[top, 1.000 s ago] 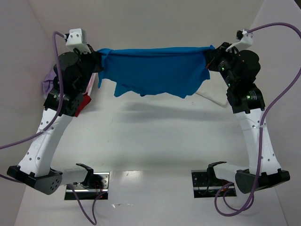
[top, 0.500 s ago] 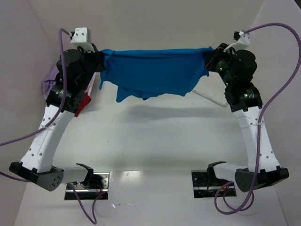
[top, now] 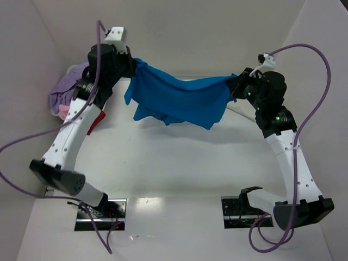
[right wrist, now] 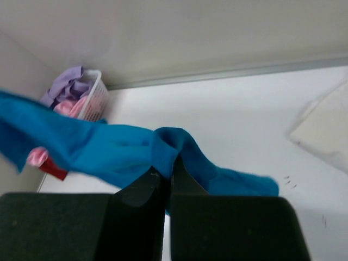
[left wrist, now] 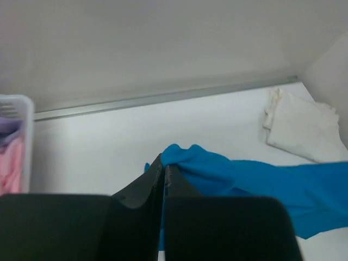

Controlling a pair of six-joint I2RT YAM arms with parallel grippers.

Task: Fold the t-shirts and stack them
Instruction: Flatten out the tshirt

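White table (top: 174, 163), walled on three sides; arm bases at nr edge. Mid: blue t-shirt (top: 174, 98) strung clear of the surface betw. left gripper (top: 132, 64) and right gripper (top: 235, 86), each pinched tight on an upper corner, lower part bunched — not yet spread or folded. Far: white t-shirt (left wrist: 299, 125) lies folded at R, prob. the stack's start; lavender t-shirt (top: 65, 89), pink t-shirt (top: 63, 111), dark red t-shirt (top: 95, 120) in or by basket (right wrist: 95, 100) at L — most of job left.

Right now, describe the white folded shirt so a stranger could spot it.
Look to the far right of the table, near the right arm. Close to the raised blue t-shirt lies the white t-shirt, folded flat. It alone rests on the tabletop; the other shirts are bunched at the basket.
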